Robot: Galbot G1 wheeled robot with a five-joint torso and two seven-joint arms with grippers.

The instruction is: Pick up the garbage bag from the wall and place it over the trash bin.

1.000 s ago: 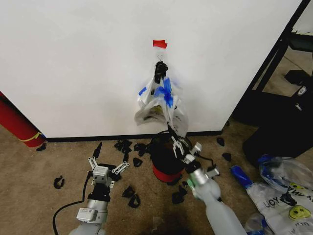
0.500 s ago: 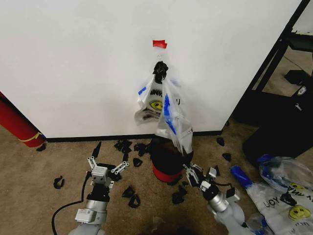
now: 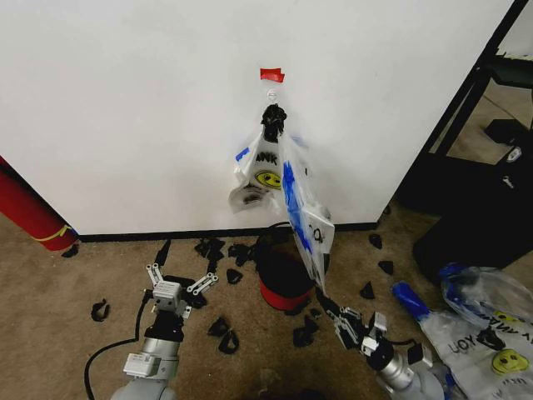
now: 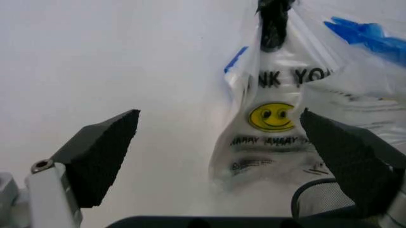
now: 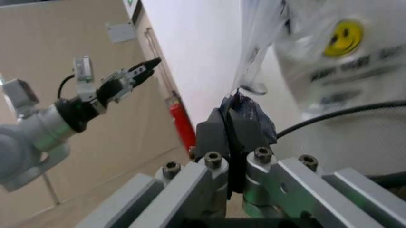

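Observation:
The garbage bag (image 3: 301,210), see-through with blue tape strips, stretches from the hook on the white wall (image 3: 133,100) down over the trash bin (image 3: 281,279). My right gripper (image 3: 331,310) is shut on the bag's lower end, in front of the bin on its right side. The right wrist view shows the closed fingers (image 5: 231,118) pinching the thin plastic (image 5: 260,47). My left gripper (image 3: 176,282) hovers open above the carpet left of the bin, holding nothing. In the left wrist view its fingers (image 4: 101,152) stand wide apart facing the wall.
A bunch of printed bags with a yellow smiley (image 3: 260,177) hangs from the same hook under red tape (image 3: 271,75). Crumpled black plastic pieces litter the carpet (image 3: 221,327). A red roll (image 3: 29,212) leans at left. More bags (image 3: 487,329) and a black stand (image 3: 479,208) are at right.
My right gripper has drawn back toward me and lower, pulling the garbage bag out from the wall and across the bin. The left arm has hardly moved.

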